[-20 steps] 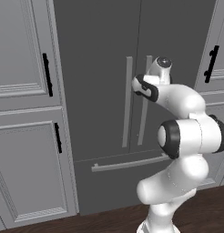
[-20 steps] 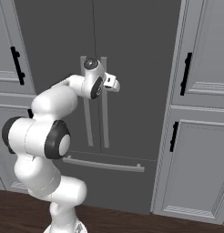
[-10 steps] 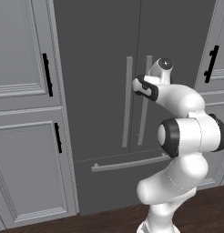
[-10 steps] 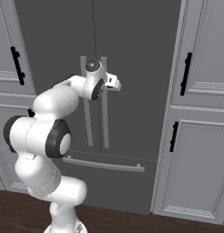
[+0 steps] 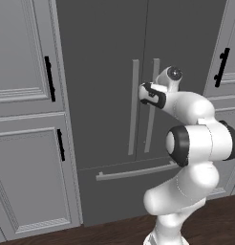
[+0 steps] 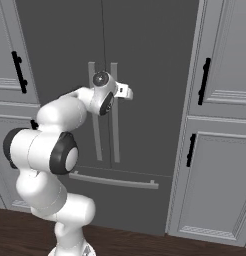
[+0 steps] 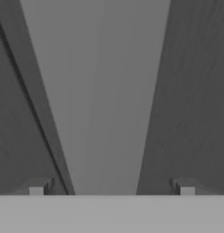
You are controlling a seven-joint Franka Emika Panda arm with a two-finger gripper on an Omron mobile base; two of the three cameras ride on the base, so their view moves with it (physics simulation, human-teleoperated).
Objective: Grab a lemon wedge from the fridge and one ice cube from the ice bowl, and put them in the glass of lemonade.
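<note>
Fridge [image 5: 105,72] dead ahead, both doors shut, bottom drawer closed below. Hand [image 7: 111,189] raised to the right-hand door handle [image 7: 104,91], fingers spread fully wide, one fingertip [image 7: 37,189] at 7 o'clock and the other at 5 o'clock of the hand view, pale bar running between them toward 12 o'clock. Nothing gripped; possibly just short of the bar, hard to judge from this close. From the left base view, hand [image 5: 147,94] level with the upper half of the handles. Light grey cabinets [image 6: 215,150] flanking the fridge at 3 and 9 o'clock.
</note>
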